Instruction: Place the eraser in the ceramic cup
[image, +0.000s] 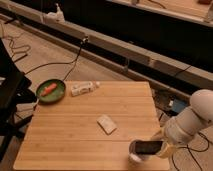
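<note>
My gripper (159, 146) sits at the lower right of the frame, just over the near right corner of the wooden table (75, 135), and it is starting to open around the eraser (148, 147). I hold the black slab by its right end, so it lies roughly level and reaches leftward across the mouth of the cup (136, 152). The cup, white and round, stands on the table right at the bottom edge of the frame; the eraser covers most of its opening, and I cannot tell whether the slab touches the rim or hangs just above it. My white arm (192, 120) comes in from the right edge, its rounded upper segment high at the right and the forearm slanting down and left toward the cup.

Near the middle of the table, up and to the left of the cup and well apart from it, lies a pale flat block (106, 124), set at a slant. At the upper left corner of the table a green pan (52, 92) holds an orange item (49, 89). Just to the right of the pan, near the table's far edge, a small white bottle (82, 88) lies on its side. Dark cables (50, 62) trail over the floor behind the table in the upper left of the frame.
</note>
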